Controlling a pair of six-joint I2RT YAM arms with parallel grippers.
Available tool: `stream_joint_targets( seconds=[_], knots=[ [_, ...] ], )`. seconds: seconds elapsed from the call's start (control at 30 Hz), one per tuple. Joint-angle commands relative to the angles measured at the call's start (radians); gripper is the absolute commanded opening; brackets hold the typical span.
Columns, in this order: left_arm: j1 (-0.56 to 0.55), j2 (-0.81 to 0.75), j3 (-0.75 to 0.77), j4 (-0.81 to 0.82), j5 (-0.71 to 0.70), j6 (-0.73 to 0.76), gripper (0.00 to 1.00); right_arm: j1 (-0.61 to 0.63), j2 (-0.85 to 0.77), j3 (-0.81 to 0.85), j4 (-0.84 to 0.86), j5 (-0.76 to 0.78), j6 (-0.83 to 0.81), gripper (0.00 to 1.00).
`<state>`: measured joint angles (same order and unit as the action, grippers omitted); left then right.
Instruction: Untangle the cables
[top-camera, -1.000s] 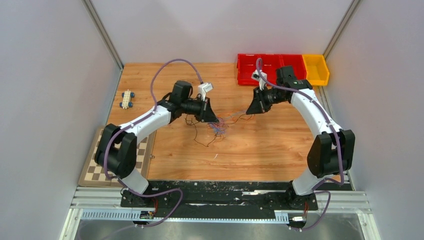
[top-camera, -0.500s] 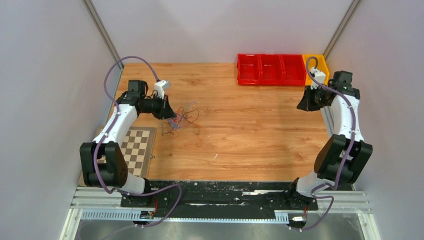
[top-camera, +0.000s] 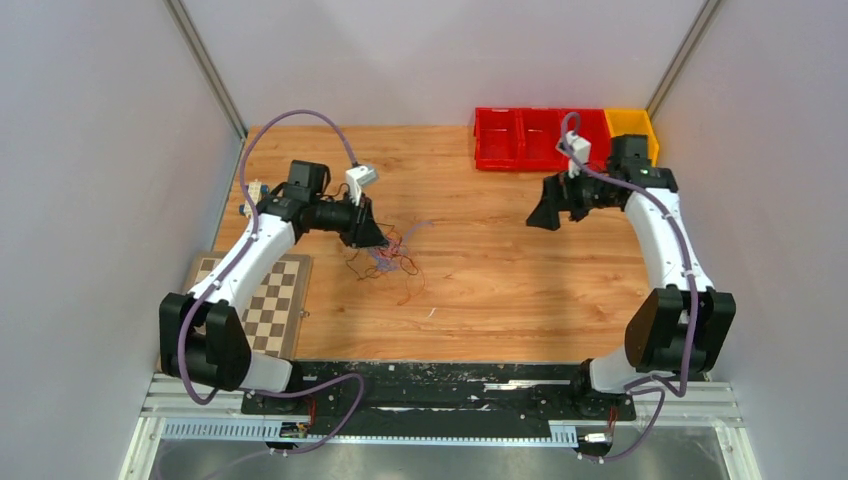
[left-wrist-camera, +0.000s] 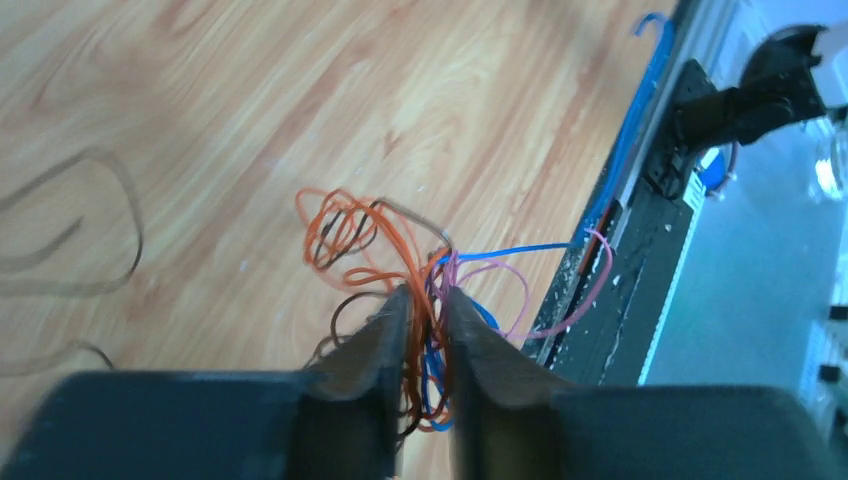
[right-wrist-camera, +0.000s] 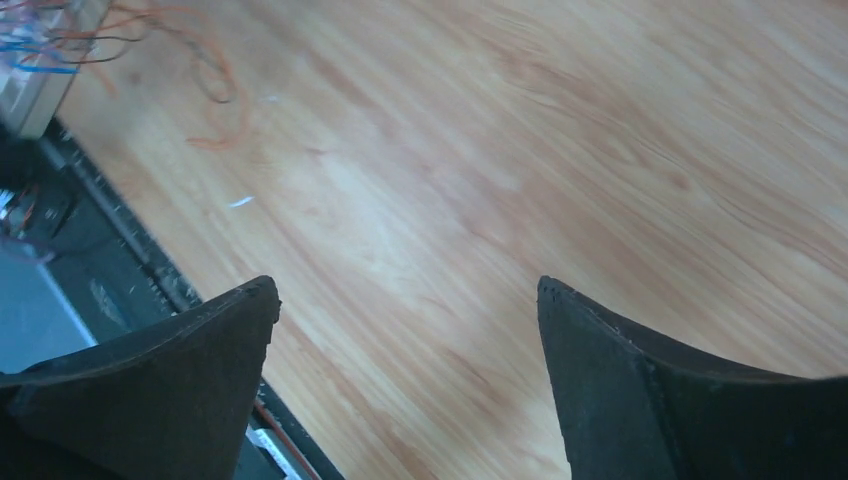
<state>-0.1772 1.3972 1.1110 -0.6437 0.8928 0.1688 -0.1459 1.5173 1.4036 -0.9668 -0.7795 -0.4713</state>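
Left of the table's (top-camera: 500, 290) middle, the cables (top-camera: 388, 258) sit as a loose tangle of thin orange, dark, blue and pink wires, with curly strands trailing toward the near edge. Left end effector (top-camera: 376, 238) pinches the bundle at its top; in the wrist view its fingers (left-wrist-camera: 372, 345) are pressed almost together with orange and blue strands running between them. Right end effector (top-camera: 545, 214) hangs right of middle with its jaws spread wide, holding nothing, well apart from the cables. Red bins (top-camera: 540, 140) and a yellow bin (top-camera: 632, 125) sit at the far right corner. Chessboard (top-camera: 262, 300) lies at the left edge, near the near corner.
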Motion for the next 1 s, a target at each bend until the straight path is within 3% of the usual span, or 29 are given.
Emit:
stream_joint_targets(
  seconds=[0.0, 0.07, 0.13, 0.2, 0.37, 0.7, 0.97],
  knots=[
    [-0.082, -0.024, 0.029, 0.167, 0.019, -0.156, 0.4, 0.132, -0.057, -0.068, 0.029, -0.08, 0.035, 1.0],
    [-0.06, -0.004, -0.015, 0.173, -0.019, -0.148, 0.59, 0.174, -0.052, -0.123, 0.045, -0.066, 0.034, 1.0],
    [-0.016, 0.017, -0.078, 0.172, -0.061, -0.136, 0.69, 0.213, -0.04, -0.171, 0.059, -0.055, 0.035, 1.0],
    [0.018, 0.032, -0.127, 0.166, -0.07, -0.155, 0.72, 0.255, -0.025, -0.215, 0.086, -0.053, 0.05, 1.0],
    [0.01, 0.012, -0.301, 0.34, -0.016, -0.36, 0.73, 0.392, 0.048, -0.254, 0.207, -0.059, 0.125, 0.97],
    [-0.05, 0.092, -0.392, 0.461, -0.029, -0.387, 0.72, 0.67, 0.3, -0.122, 0.44, -0.054, 0.292, 0.87],
    [-0.129, 0.209, -0.365, 0.502, -0.019, -0.393, 0.73, 0.784, 0.485, -0.056, 0.525, -0.072, 0.339, 0.8]
  ],
)
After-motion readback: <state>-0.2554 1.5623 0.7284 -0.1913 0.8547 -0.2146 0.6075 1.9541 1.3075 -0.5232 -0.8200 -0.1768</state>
